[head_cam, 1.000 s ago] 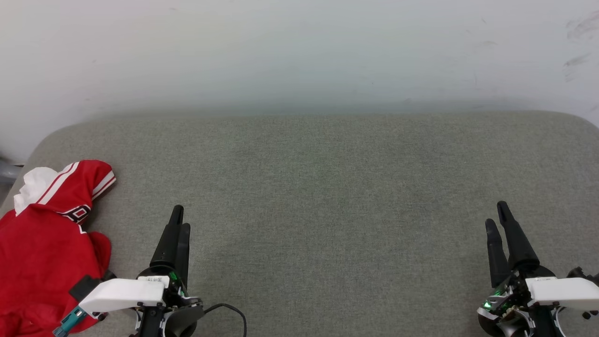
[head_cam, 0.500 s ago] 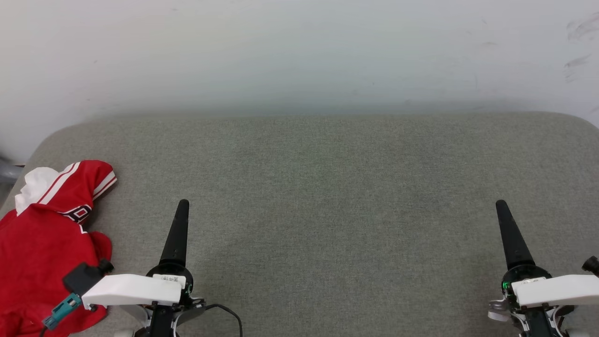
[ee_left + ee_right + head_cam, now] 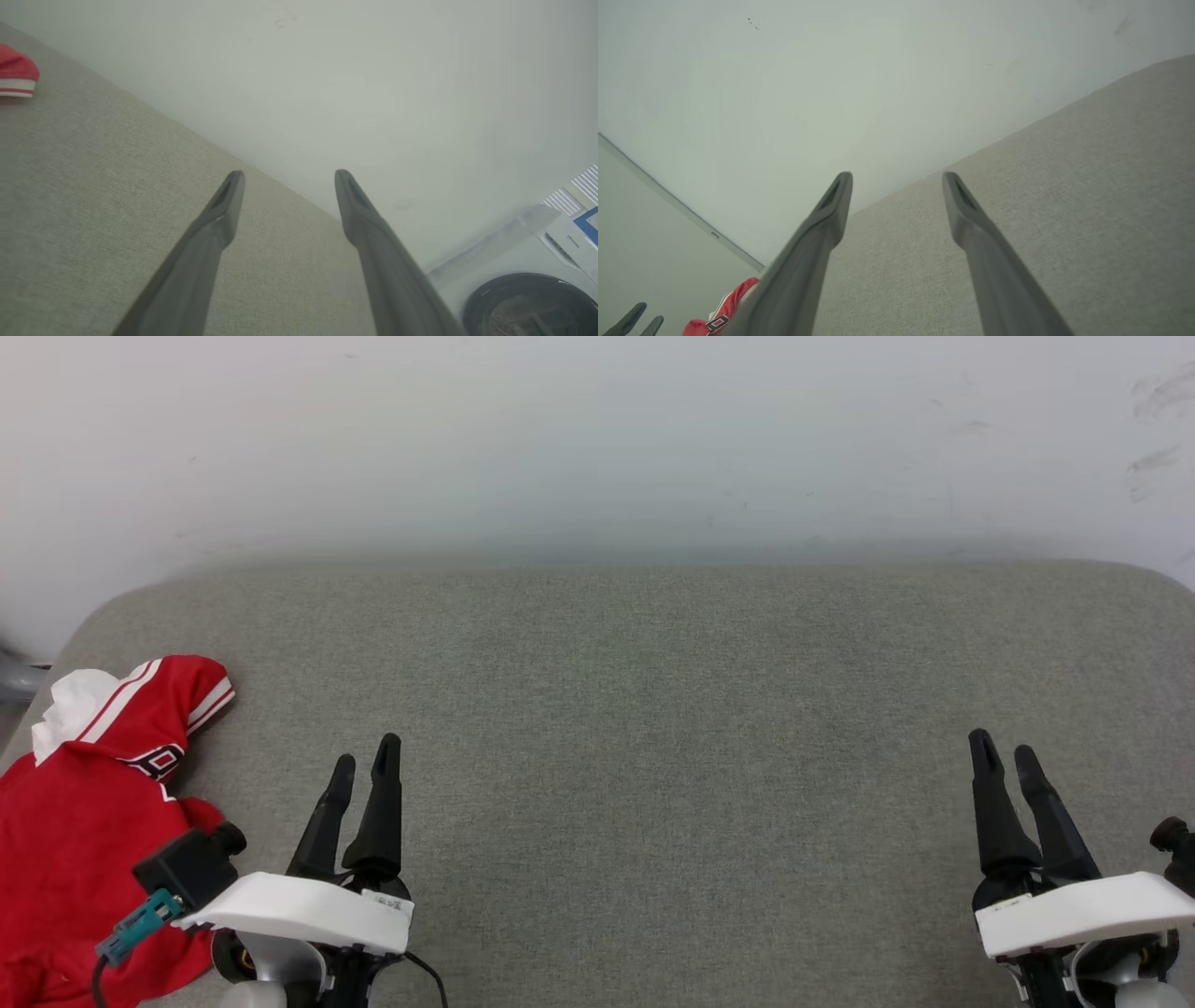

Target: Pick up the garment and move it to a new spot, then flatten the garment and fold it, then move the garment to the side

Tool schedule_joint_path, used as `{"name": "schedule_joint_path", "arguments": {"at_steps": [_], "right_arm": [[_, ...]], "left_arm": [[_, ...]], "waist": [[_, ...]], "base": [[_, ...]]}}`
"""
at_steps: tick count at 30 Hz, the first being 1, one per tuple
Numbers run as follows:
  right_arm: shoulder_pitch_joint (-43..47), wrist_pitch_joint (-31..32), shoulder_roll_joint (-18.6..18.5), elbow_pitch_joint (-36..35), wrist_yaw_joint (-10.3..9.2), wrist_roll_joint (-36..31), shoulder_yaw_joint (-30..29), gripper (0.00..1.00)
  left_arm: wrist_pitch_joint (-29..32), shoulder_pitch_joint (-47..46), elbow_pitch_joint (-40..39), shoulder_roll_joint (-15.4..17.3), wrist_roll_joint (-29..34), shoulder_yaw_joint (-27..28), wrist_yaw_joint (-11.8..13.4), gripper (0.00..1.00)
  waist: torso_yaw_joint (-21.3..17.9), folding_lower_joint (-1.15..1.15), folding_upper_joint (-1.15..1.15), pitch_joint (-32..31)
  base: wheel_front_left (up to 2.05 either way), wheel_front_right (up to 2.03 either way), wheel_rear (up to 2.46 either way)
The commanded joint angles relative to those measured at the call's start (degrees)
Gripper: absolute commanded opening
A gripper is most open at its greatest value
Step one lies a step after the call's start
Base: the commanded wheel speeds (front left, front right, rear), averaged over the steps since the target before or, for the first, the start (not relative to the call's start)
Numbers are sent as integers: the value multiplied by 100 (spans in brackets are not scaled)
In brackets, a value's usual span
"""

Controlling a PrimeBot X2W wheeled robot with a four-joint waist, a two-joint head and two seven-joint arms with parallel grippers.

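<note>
So, left gripper [image 3: 366, 752] and right gripper [image 3: 1003, 746] are spread, empty; I'd pinch a thick fold of the red jersey [image 3: 84, 821], lower left.

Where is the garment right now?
In the head view the garment lies crumpled at the left edge of the grey cushion, just left of the left end effector.

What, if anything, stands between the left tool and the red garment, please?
Nothing visible does: bare grey cushion lies between the open left tool and the garment, which sits crumpled at the cushion's left edge.
</note>
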Motion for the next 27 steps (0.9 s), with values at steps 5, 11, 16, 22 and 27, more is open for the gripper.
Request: {"name": "schedule_joint_path", "arguments": {"at_steps": [5, 11, 16, 22, 27], "right_arm": [[13, 33, 24, -212, 1, -730, 66, 100], [35, 58, 28, -297, 0, -1298, 80, 100], [66, 68, 31, -374, 0, -1705, 76, 100], [103, 95, 40, -433, 0, -2129, 54, 100], [129, 171, 47, -421, 0, -2375, 20, 100]], "left_arm": [[-128, -41, -135, 131, 889, -101, 106, 100], [-227, -63, -135, 270, 1506, -230, 240, 100], [-308, -45, -73, 367, 1885, -358, 338, 100], [-394, -64, 17, 468, 2248, -500, 417, 100], [-453, -70, 56, 516, 2458, -562, 484, 100]], "waist": [[4, 0, 0, 1], [12, 0, 0, -2], [9, 0, 0, -6], [5, 0, 0, -5], [8, 0, 0, -7]], "base": [[0, 0, 0], [0, 0, 0], [0, 0, 0], [0, 0, 0], [0, 0, 0]]}}
